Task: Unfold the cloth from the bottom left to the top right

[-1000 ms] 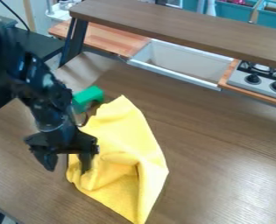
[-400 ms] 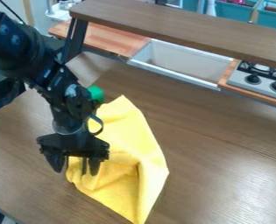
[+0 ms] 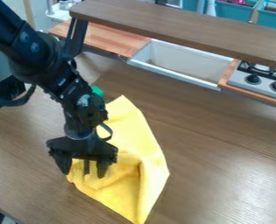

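End effector hangs with fingers spread wide over the yellow cloth's left edge, contact unclear.

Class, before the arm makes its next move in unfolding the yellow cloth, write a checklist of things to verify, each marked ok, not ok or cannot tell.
1. Gripper at the left side of the yellow cloth: ok.
2. Fingers spread, ready to grasp: ok.
3. Cloth pinched between the fingers: not ok, they stand apart.
4. Fingertips low enough to touch the cloth: cannot tell from this angle.
5. Cloth unfolded flat: not ok, folds bunch beside the gripper.
6. Green object free of the cloth: cannot tell, the arm partly hides it.
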`<state>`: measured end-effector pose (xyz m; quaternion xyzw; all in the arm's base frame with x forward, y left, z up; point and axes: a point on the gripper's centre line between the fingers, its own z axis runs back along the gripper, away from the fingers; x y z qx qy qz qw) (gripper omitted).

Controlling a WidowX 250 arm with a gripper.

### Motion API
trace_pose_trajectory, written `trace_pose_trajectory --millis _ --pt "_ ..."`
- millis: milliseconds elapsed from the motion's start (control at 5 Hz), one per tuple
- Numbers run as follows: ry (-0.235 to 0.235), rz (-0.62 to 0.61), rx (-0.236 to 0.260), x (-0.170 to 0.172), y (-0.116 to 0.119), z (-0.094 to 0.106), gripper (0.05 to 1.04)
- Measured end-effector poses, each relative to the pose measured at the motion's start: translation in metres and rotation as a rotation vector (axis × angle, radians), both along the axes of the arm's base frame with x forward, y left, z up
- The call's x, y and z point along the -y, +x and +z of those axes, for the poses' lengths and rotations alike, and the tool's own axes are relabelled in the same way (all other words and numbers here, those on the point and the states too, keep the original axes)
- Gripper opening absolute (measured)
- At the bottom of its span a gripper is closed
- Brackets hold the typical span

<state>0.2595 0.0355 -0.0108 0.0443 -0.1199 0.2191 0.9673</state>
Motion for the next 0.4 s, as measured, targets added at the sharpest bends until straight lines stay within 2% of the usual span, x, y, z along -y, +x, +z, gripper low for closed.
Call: trace_pose_trajectory --millis 400 --pt "0.028 0.009 -0.005 0.0071 0.0083 -0.0078 0.972"
